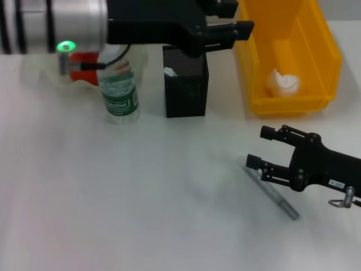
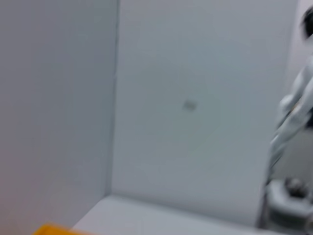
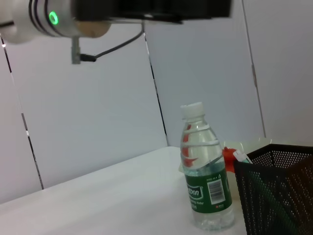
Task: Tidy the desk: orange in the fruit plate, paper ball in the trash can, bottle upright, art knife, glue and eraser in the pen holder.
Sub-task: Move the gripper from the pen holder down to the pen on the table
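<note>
One orange (image 1: 84, 60) sits at about ten o'clock, partly hidden behind the left arm, in a pale plate (image 1: 84, 82) whose rim barely shows. One bottle (image 1: 118, 90) stands upright just beside it; its green label reads "Cestbon". One black mesh pen holder (image 1: 185, 84) stands at twelve o'clock with a white tip poking above its rim. The left gripper (image 1: 240, 17) hangs above the pen holder, jaws narrowly apart, holding nothing. One yellow trash can (image 1: 293, 56) at two o'clock holds one paper ball (image 1: 283, 82). One grey metallic stick (image 1: 272, 192) lies at four o'clock. The right gripper (image 1: 260, 148) hovers just beside it, jaws wide, empty.
</note>
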`<state>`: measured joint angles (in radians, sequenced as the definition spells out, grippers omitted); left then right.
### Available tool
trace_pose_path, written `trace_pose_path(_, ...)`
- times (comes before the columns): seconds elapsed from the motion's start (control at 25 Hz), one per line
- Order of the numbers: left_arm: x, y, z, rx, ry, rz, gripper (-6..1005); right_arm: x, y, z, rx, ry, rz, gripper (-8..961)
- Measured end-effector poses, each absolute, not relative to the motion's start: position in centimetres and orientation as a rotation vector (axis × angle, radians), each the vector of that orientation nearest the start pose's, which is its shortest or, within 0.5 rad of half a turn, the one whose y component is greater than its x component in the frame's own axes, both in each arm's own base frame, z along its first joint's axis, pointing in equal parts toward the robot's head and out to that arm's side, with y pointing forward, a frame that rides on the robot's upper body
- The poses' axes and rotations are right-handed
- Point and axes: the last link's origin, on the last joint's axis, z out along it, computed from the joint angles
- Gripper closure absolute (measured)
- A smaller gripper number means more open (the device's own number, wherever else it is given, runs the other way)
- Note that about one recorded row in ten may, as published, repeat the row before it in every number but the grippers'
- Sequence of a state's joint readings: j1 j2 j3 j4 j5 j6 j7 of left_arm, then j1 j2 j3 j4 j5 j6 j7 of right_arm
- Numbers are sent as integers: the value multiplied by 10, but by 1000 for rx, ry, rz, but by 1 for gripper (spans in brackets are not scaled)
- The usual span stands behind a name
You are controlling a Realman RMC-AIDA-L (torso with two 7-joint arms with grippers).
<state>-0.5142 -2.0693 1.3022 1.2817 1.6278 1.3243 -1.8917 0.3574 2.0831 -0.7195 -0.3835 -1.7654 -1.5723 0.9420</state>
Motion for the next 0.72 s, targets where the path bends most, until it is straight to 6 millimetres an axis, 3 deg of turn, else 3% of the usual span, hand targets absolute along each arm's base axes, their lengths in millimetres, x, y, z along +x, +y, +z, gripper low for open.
trace_pose_path(0.2,-131,345,33,-2799,-270,-1098,537,302,264,-32,-2549,535,916,192)
trace_pose_path(0.44,-145,342,35,-2769,-241,-1138,537,302,264,-32,-2550,538,919,192)
trace_pose_path(0.48,-145,342,35,-2769,-241,-1138,500,302,264,-32,-2550,538,920,192)
trace_pose_path(0.52,-180,328,34,-2724,-257,-1123,462,302,263,-32,-2551,537,922,192)
trace_pose_path(0.68,-190,320,33,-2720,-239,-1108,347,301,264,-31,-2552,537,929,193)
trace_pose_path(0.72,-204,305,32,-2706,-207,-1116,327,301,264,-30,-2550,547,933,193)
